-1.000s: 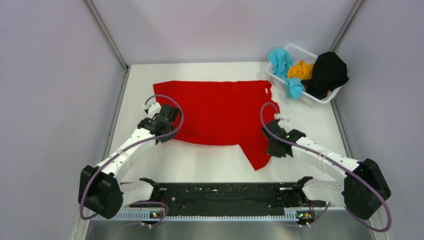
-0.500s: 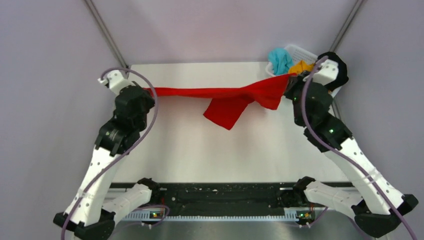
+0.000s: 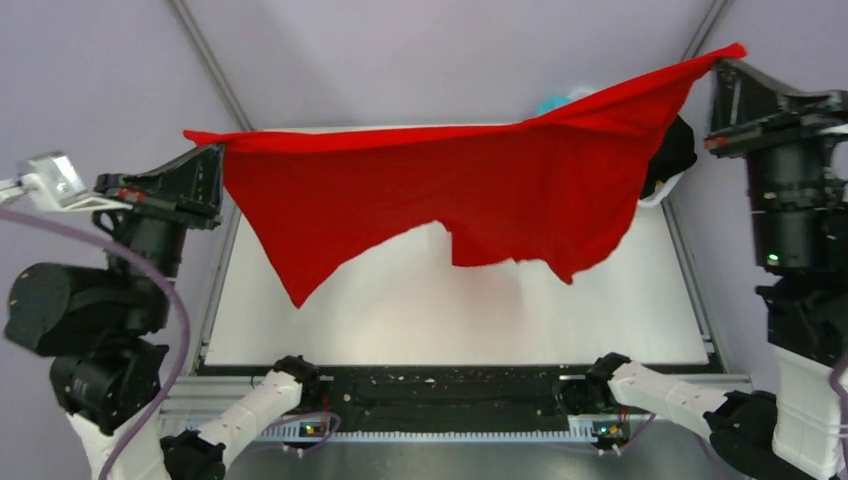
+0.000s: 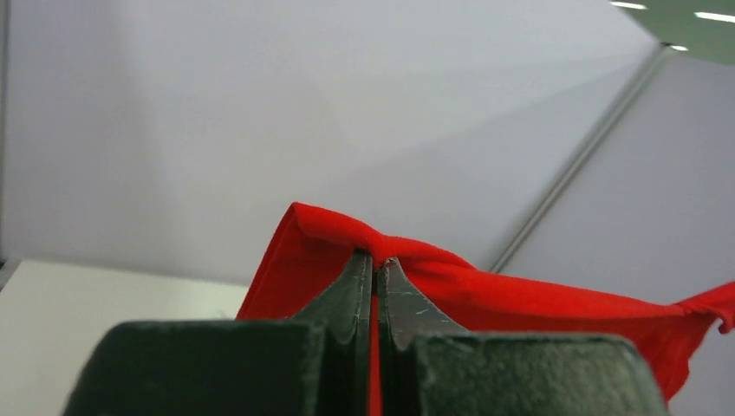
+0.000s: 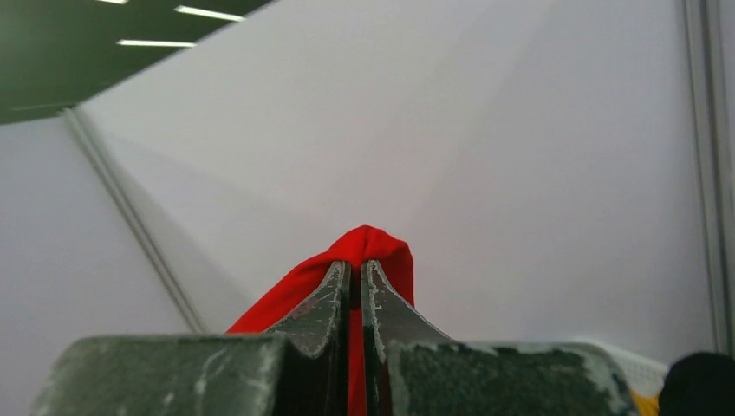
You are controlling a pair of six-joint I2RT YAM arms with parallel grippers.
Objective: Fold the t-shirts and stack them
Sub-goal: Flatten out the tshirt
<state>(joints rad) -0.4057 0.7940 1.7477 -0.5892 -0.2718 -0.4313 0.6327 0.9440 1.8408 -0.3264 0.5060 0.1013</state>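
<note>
left gripper and right gripper each clamp tight on the red t-shirt.

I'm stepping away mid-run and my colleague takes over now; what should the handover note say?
Left gripper: shut on one corner of the red t-shirt.
Right gripper: shut on the other corner.
The shirt hangs spread in the air above the table.
The black t-shirt and a bit of the teal t-shirt show behind it, far right.
Done: nothing folded yet.
Left: lay the red one flat, fold it, then the others, stack.
</note>
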